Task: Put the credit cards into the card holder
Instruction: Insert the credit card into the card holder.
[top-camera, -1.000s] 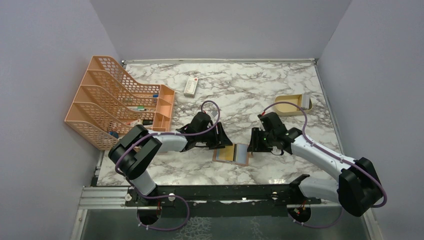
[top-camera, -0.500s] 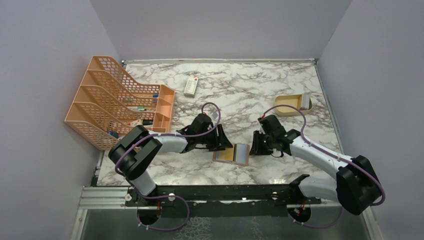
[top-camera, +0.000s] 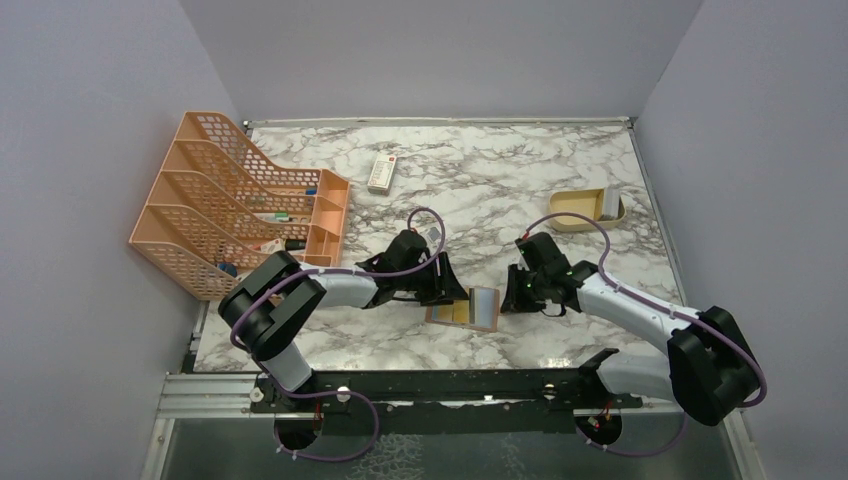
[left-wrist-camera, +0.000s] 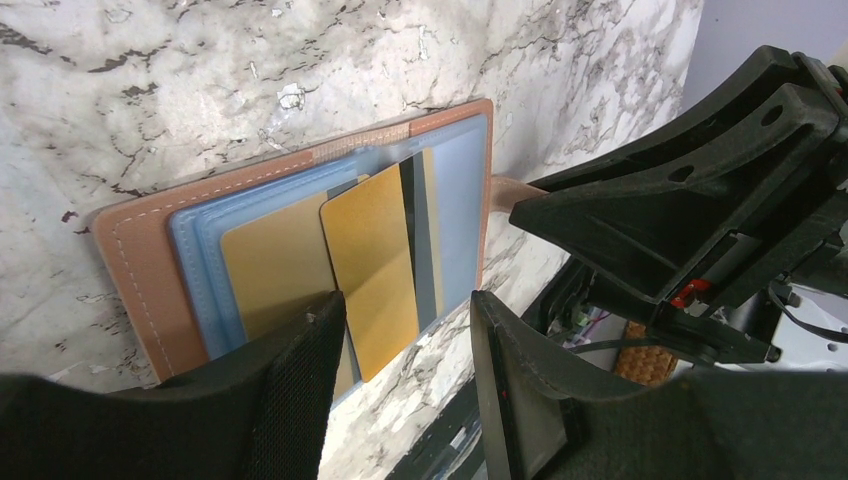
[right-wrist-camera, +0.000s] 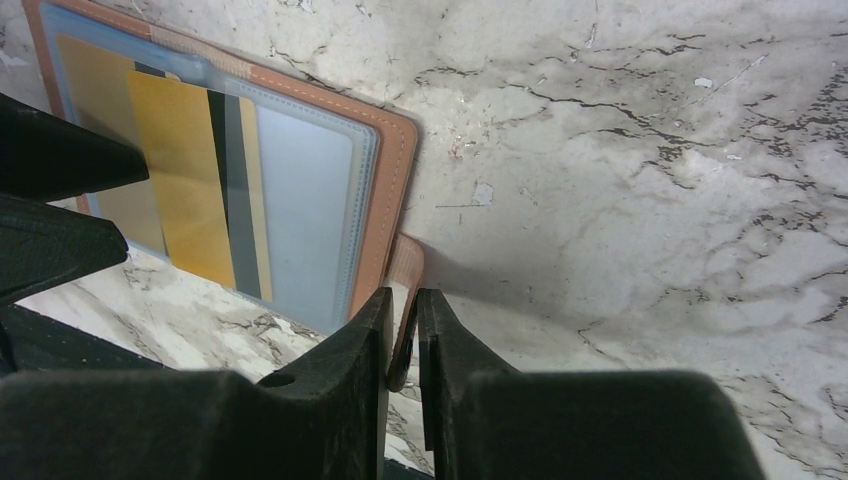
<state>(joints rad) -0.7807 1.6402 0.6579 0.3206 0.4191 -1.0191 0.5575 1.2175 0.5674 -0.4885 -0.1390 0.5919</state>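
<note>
Counter: We find a white-and-grey marbled counter (top-camera: 520, 170) closed in by plain pale walls on three sides.
File rack: An orange mesh file rack (top-camera: 235, 200) stands at the far left, with small items in its front compartments.
Remote: A white oblong remote (top-camera: 382, 172) lies just right of the rack, toward the back wall.
Left tool: The left tool (left-wrist-camera: 408, 305) sits low over the left part of the holder. Its jaws stand well apart and clamp nothing. The lower end of a gold card lies in the gap. The left finger (left-wrist-camera: 300, 380) is beside that card's edge, and we cannot tell whether it touches.
Card holder: The brown card holder (left-wrist-camera: 135, 270) lies open and flat near the front edge of the counter, between the two tools, with its clear sleeves facing up.
Credit cards: We see the credit cards (left-wrist-camera: 372, 265) all on or in the holder. One gold card lies tilted on top, and a second gold card (left-wrist-camera: 275, 270) is beside it under the sleeve. A dark card (left-wrist-camera: 408, 200) and a pale grey-blue one (left-wrist-camera: 455, 190) lie further along.
Right tool: The right tool (right-wrist-camera: 405, 305) has its jaws drawn almost together, pinching the holder's clasp tab (right-wrist-camera: 408, 260) at the holder's right edge.
Tan box: A shallow tan box (top-camera: 585, 210) sits at the far right, well apart from the holder.
</note>
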